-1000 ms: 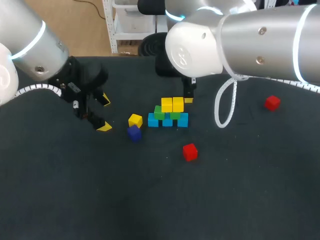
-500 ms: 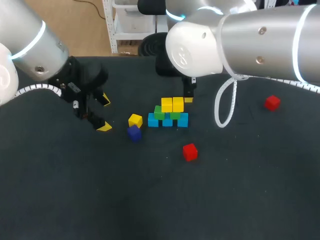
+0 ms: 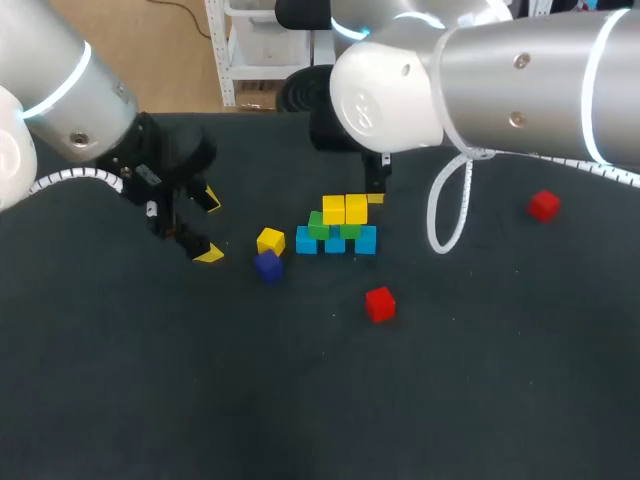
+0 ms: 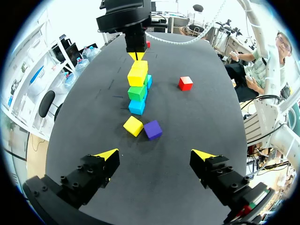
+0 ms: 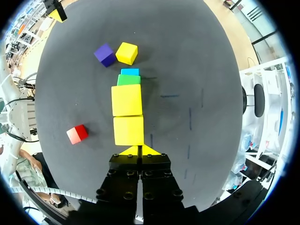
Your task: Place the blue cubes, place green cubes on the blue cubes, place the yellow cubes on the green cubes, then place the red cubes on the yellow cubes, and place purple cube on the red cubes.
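Sitting loose on the dark table (image 3: 450, 400), a small solid yellow cube (image 3: 270, 240) lay just beside the purple cube (image 3: 267, 266), to the left of the blue, green and yellow stack (image 3: 335, 226). It lay straight ahead of the left gripper (image 3: 210, 228), whose fingers gaped empty. The right gripper (image 3: 376, 199), pinched closed on nothing, waited behind the stack, so the left arm looked nearer.

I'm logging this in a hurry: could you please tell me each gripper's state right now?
Left gripper: open, holding nothing.
Right gripper: shut, holding nothing, with the yellow cubes just ahead of it.
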